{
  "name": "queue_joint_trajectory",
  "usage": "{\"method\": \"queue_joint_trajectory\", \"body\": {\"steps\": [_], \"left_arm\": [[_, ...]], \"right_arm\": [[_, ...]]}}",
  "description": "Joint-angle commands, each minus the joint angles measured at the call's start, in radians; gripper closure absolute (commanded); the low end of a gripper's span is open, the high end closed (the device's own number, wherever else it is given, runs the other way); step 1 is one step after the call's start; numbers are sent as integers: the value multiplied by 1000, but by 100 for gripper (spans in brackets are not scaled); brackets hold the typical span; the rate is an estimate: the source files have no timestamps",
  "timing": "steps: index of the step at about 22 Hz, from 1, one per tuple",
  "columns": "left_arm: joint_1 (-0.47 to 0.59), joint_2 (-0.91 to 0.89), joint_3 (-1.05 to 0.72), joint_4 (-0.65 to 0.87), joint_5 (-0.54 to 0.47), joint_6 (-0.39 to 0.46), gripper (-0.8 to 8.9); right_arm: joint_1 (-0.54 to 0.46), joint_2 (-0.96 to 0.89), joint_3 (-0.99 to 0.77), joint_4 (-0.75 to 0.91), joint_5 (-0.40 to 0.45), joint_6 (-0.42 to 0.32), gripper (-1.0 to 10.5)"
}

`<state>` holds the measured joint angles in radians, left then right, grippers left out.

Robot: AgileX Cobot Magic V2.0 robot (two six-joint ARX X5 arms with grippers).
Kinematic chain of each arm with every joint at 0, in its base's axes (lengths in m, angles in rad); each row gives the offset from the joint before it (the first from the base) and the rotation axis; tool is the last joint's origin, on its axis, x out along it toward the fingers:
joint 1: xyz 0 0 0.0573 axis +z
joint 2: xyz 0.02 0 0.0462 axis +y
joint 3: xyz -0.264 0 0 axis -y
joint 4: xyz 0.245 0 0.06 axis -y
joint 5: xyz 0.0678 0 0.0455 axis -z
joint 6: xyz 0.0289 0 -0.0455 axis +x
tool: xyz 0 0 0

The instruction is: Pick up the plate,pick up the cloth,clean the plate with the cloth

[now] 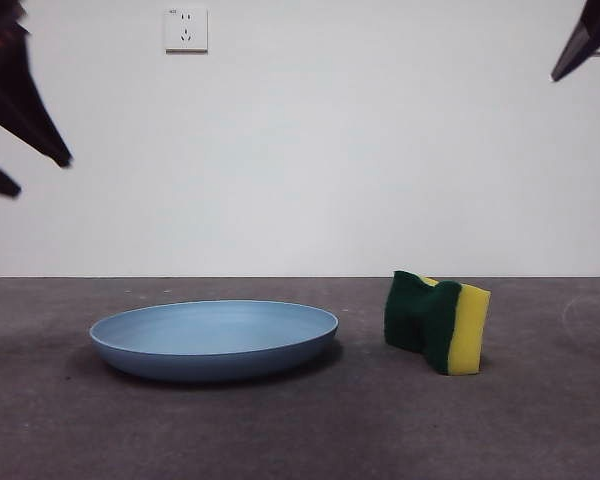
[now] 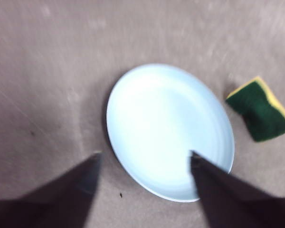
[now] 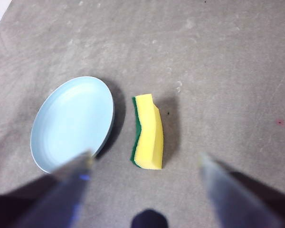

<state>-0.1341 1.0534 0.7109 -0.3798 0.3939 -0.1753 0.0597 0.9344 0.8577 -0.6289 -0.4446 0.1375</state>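
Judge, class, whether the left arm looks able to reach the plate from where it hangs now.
Probably yes. The left gripper hangs open above the plate, with nothing between them. The sponge stands on edge beside the plate, apart from it, and the right gripper is up to the right of the sponge, out of the way.

Black, tapered two-jaw grippers on both arms

The left gripper (image 2: 145, 156) has dark, matte, wedge-shaped jaws narrowing to blunt tips; the right gripper (image 3: 145, 159) has similar jaws, blurred with a greyish sheen, and a dark rounded part between their bases.

Low front camera looks level; both wrist cameras look down, sharing plate (image 1: 214, 338) and sponge (image 1: 438, 322).
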Motion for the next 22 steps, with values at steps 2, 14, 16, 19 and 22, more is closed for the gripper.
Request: {"method": "queue_joint_trajectory", "body": {"steps": [2, 14, 16, 19, 22], "left_arm": [[-27, 158, 89, 3, -8, 38, 405], [-126, 647, 364, -45, -217, 125, 408], [-130, 690, 364, -40, -216, 124, 409], [-135, 734, 364, -39, -217, 124, 409], [-135, 738, 364, -37, -216, 126, 632]], "right_arm": [[3, 2, 3, 5, -2, -11, 446], [3, 2, 3, -11, 0, -11, 446], [3, 2, 3, -11, -1, -11, 446], [3, 2, 3, -13, -1, -10, 446], [3, 2, 3, -13, -1, -7, 447]]}}
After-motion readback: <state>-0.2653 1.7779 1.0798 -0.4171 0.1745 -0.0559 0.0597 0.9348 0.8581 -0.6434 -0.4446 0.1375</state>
